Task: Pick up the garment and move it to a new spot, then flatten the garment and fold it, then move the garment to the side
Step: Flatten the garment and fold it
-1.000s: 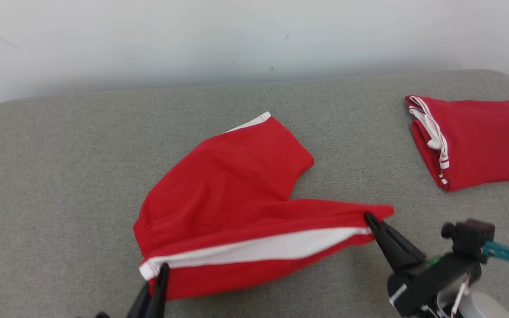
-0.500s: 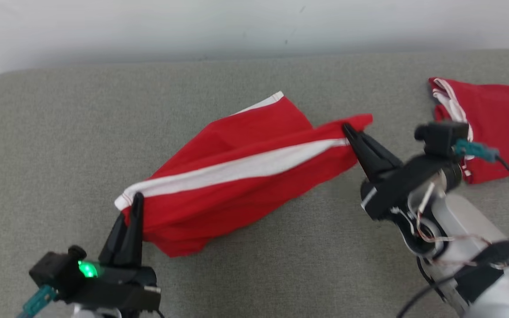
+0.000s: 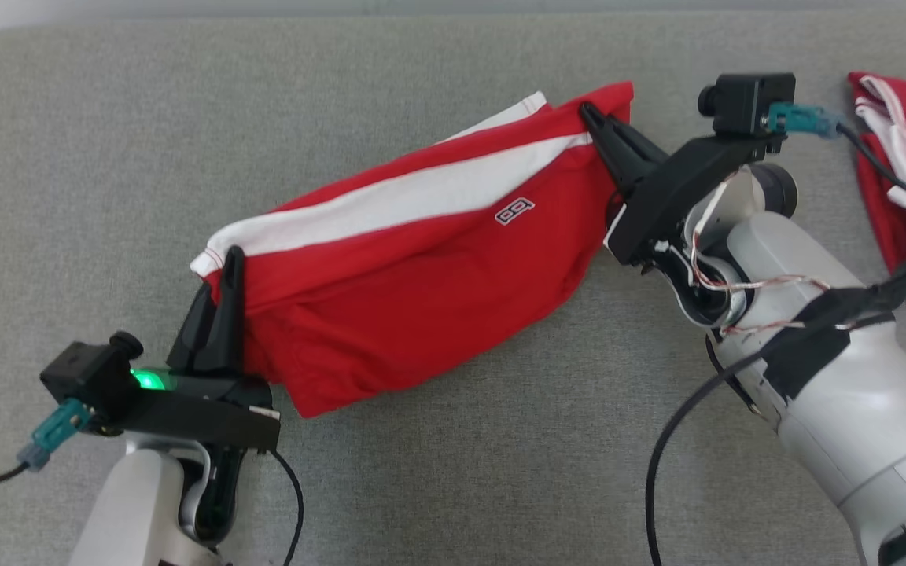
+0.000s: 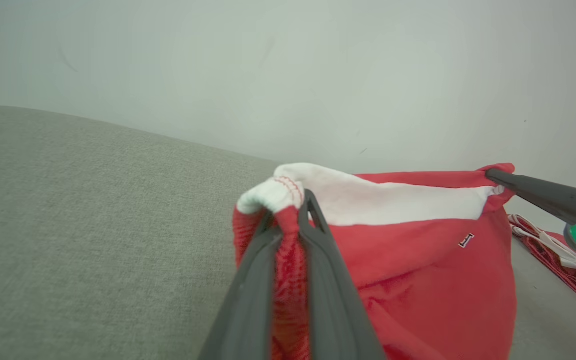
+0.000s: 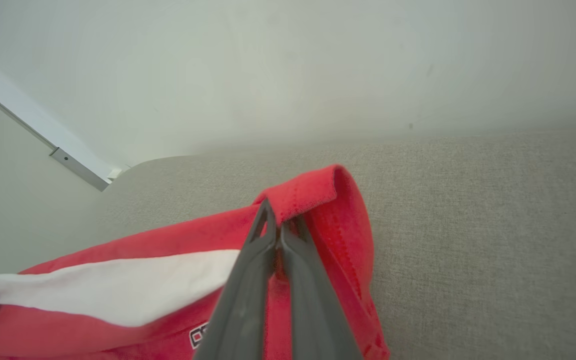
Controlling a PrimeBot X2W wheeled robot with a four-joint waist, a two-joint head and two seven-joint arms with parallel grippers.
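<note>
Background: pale wall (image 4: 288,60) behind; grey padded surface (image 3: 453,472) carries everything.
Garment (image 3: 421,299): red w/ a broad white band (image 3: 421,196) along its top edge. Hangs stretched betw. both grippers, over the middle of the surface and nearer the far edge. Top edge taut, running low-left to high-right in head view. Lower part sags in loose folds; can't tell if the bottom hem touches the surface.
Second red garment (image 3: 885,204): folded, white-striped trim, at far right edge, well apart from the held one.
Right gripper (image 3: 585,110): fingers pressed together, pinching the garment's right top corner; red hem folds over the tips in right wrist view.
Left gripper (image 3: 231,255): fingers nearly together, pinching the left top corner where white band meets red; cloth bunched betw. them in left wrist view.
Logo (image 3: 514,211): small black-and-white mark just under the white band, toward the right end.
Step in hand: prob. step 1, pick up & carry to new spot; garment is up, not yet laid down.
Next move needs: both arms descending together, keeping the top edge taut so cloth lands spread, not bunched. Aim at the surface right below, nearer the far edge, away from the folded piece. Release only once cloth rests; flattening follows.
</note>
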